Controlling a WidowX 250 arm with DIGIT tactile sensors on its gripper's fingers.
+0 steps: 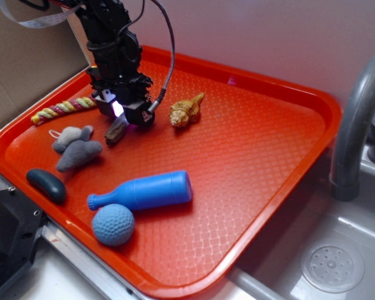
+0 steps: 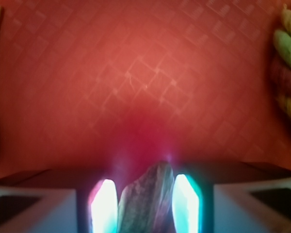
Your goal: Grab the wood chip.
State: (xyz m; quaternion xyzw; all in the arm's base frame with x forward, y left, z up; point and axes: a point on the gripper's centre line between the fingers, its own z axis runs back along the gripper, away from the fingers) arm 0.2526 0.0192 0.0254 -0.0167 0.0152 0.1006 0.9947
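in the exterior view a black robot arm reaches down over the far left part of an orange textured plastic tray (image 1: 256, 156), and its fingers (image 1: 117, 120) stand low over the tray with a bright white-pink light glowing at their tips. the small rough grey-brown wood chip (image 1: 117, 130) sits right under them, tilted, its upper end up between the fingers and its lower end pointing toward the grey plush mouse (image 1: 76, 147) just beside it. a tan spiral seashell (image 1: 186, 110) lies to the right of the fingers, near but apart. a braided rope in yellow, pink and green (image 1: 62, 109) lies to the left along the tray's far edge. nearer the camera are a dark smooth oval pebble (image 1: 47, 185), a blue plastic bowling pin lying on its side (image 1: 144, 191) and a blue dimpled ball (image 1: 113, 224) just beside the pin's narrow end. a grey metal faucet (image 1: 356, 119) rises over a sink on the right. in the wrist view the two fingers (image 2: 186, 204) glow white, pink and teal at the bottom of the frame, closed on the wood chip (image 2: 146, 201), which fills the gap between them and pokes up past their tips. the orange tray (image 2: 145, 73) spreads blurred beyond, the rope (image 2: 287, 73) at the right edge.
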